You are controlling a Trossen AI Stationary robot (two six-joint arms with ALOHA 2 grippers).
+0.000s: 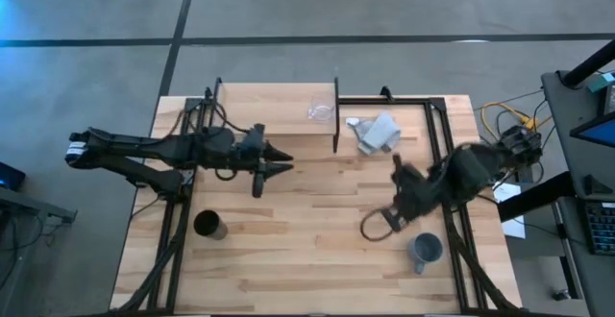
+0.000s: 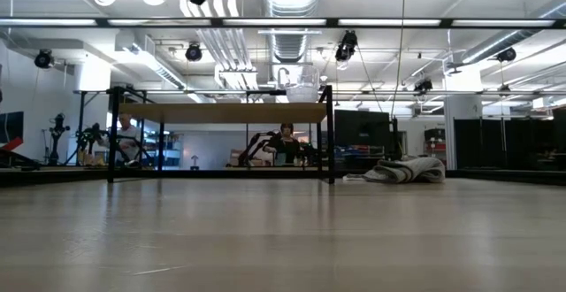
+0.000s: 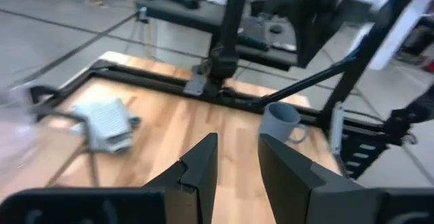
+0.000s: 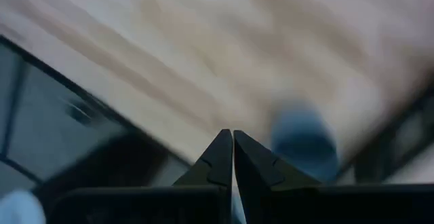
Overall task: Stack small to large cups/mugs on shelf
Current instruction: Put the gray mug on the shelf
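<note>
Sitting on the shelf (image 1: 279, 115) near its right frame, the small clear glass cup (image 1: 320, 112) marks the start of the row, so the shelf seems to have its smallest piece in place. The other two vessels are down on the tabletop (image 1: 307, 250): the black cylindrical cup (image 1: 209, 226) near the front left, the grey-blue mug (image 1: 425, 251) near the front right, each on the side of the arm best placed to fetch it.

The left gripper (image 1: 281, 160) hangs just in front of the shelf, empty, its fingers (image 3: 203, 166) a little apart with nothing between them (its wrist camera looks across at the mug). The right gripper (image 1: 396, 200) hovers over the table near the mug but not touching it; in its wrist view the fingers (image 4: 220, 159) are pressed together on nothing, the mug a blurred blue shape beyond. They would need to part before any grasp.

A grey-white cloth (image 1: 377, 133) lies beside the shelf, out of the way.
</note>
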